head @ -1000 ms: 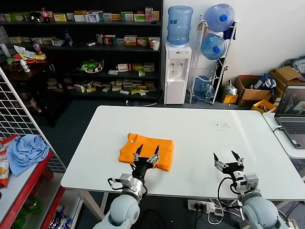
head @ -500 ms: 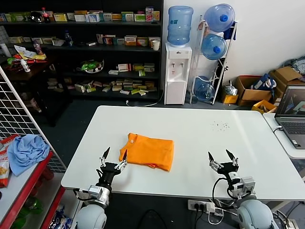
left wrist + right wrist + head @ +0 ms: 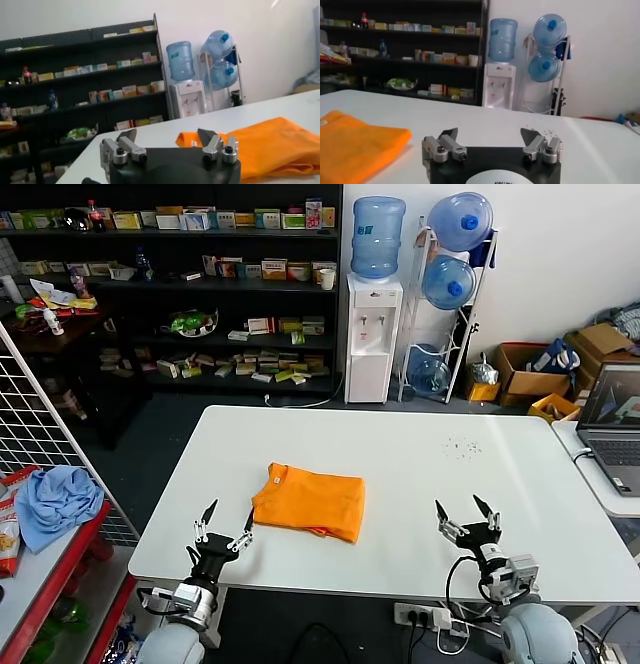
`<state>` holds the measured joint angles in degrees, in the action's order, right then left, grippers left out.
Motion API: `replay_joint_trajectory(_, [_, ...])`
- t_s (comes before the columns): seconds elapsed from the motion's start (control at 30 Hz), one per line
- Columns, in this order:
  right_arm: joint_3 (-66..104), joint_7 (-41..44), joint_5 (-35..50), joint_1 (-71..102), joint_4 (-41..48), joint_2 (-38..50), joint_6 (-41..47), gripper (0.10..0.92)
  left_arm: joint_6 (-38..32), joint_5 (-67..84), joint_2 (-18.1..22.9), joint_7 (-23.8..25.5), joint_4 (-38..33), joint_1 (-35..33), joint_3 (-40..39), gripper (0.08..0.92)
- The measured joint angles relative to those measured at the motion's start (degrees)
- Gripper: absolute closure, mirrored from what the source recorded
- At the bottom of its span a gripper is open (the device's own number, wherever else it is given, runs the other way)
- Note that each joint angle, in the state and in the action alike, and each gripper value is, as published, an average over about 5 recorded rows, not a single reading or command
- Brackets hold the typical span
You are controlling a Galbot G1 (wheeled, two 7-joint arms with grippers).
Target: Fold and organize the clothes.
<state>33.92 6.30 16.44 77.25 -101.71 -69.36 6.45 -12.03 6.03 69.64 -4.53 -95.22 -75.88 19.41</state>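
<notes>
Orange T-shirt folded on white table, shelves and water dispenser behind.
Left gripper and right gripper at near edge, spread wide, holding nothing.

Black shelves of boxes line the back; a water dispenser and bottle rack stand against the white wall; dark floor.

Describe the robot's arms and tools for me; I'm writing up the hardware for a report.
Both arms look alike. The left tool and right tool each have two dark, pointed fingers on silver metal mounts with black screws, fixed to a black base. Below sit small grey wrist blocks, looping black cables and rounded pale grey arm shells.
</notes>
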Motion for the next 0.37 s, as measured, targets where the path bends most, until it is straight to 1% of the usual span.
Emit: replay_joint_trajectory(0.37, [1.52, 1.11, -2.86, 0.66, -0.50, -2.53, 1.24, 0.203, 3.35, -2.28, 0.60, 1.87, -2.37, -1.42, 3.12, 0.177])
